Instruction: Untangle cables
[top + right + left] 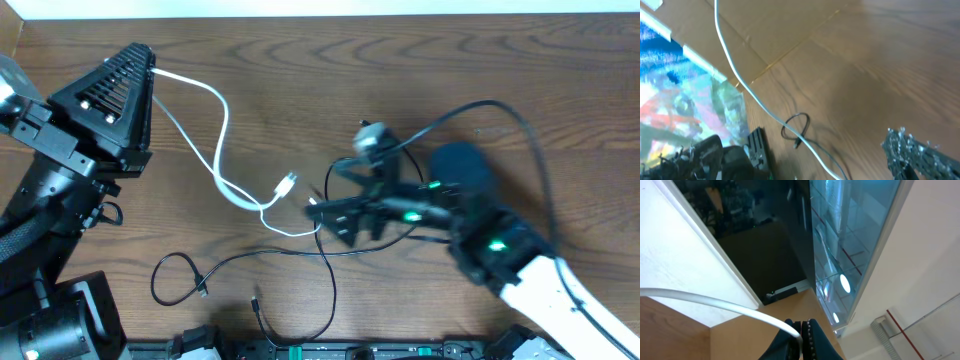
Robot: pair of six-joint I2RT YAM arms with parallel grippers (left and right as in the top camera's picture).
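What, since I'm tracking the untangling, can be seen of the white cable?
The white cable is a thin, smooth, plastic-looking cord. It is clamped in the shut left pincer. From there it arcs right, hangs above the wooden table, and curls beside its small white plug. Its last loop reaches the black cables; contact there is unclear.

Table [450, 60] of matt grained wood; white cable [715, 301] smooth, slightly glossy (plastic sheath, seemingly); left pincer [801, 328] ridged black.
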